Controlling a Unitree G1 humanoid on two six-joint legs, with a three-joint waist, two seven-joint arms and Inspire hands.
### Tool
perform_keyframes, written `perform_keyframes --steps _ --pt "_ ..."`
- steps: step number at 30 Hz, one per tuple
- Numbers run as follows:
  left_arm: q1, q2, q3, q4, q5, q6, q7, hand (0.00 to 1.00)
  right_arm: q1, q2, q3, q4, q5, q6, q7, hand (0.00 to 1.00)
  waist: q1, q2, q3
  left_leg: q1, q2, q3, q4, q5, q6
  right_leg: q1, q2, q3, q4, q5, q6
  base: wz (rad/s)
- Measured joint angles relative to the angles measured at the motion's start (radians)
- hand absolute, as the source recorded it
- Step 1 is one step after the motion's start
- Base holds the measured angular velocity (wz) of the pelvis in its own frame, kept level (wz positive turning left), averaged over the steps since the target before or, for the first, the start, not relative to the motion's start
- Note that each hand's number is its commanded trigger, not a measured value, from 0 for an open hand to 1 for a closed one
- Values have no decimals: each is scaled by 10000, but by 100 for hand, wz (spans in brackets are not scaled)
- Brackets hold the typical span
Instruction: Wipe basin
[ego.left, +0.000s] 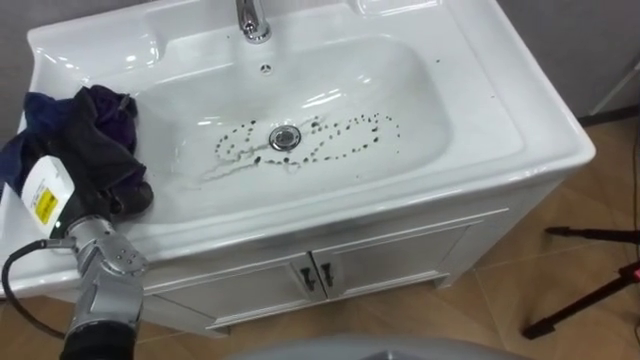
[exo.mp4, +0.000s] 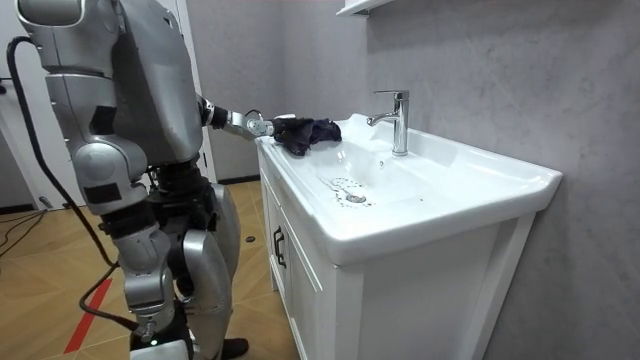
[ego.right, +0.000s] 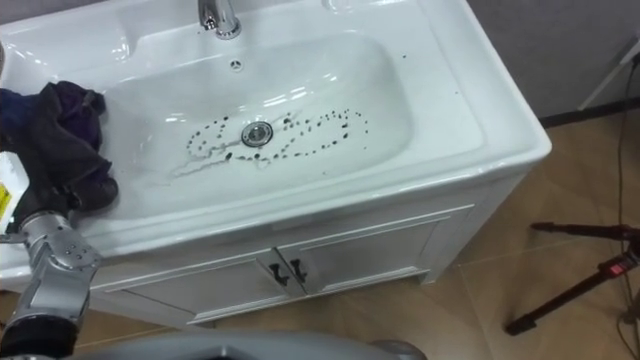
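The dark cloth is bunched on the basin at its left rim, and the left hand is laid against it (its grip cannot be told). Soft and limp, the cloth is judged best gathered mid-bunch before the specks are wiped.

Dark cloth on basin left rim; dark specks ring drain.

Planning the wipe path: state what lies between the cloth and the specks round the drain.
Nothing visible does. The cloth lies on the basin's left ledge at the left hand; bare bowl slopes from it down to the specks around the drain.
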Motion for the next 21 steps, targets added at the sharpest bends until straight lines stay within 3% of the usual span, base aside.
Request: perform_keyframes --steps 6,7,8,9,10,11,16,21 --pt "-208 15 1 842 -1 -11 -408 0 -23 -111 -20 -19 -94 433 82 0 40 71 -54 445 14 90 -90 31 -44 368 -3 65 57 -102 -62 -8" --pt "-215 16 2 863 -1 -10 -445 5 -25 -112 -19 -19 -94 459 87 0 40 69 -55 491 18 111 -90 36 -52 382 0 64 57 -104 -67 0" --pt "-223 40 4 887 3 -9 -514 33 -35 -113 -19 -58 -103 551 100 0 45 71 -58 495 28 127 -91 40 -58 386 10 67 58 -110 -77 0" --pt "-224 87 7 887 8 -9 -595 51 -55 -116 -21 -113 -146 645 149 0 54 68 -59 487 39 132 -91 46 -68 380 22 68 56 -113 -87 0" --pt "-224 114 7 887 8 -9 -650 93 -82 -117 -20 -114 -187 658 175 0 56 70 -60 480 43 139 -91 46 -68 381 27 64 52 -114 -92 0" --pt "-224 168 7 887 12 -9 -731 100 -156 -125 -22 -114 -319 662 243 0 60 74 -62 474 50 142 -91 47 -70 384 35 58 50 -117 -106 0" --pt "-298 358 10 887 119 -9 -774 100 -468 -293 -17 -113 -403 651 423 0 97 115 -90 488 67 132 -92 86 -130 428 61 32 37 -156 -178 3" --pt "-474 409 594 902 108 -8 -1114 100 -543 -323 -21 -117 -441 650 507 0 134 125 -96 507 136 107 -90 88 -134 519 132 -52 5 -232 -306 4"
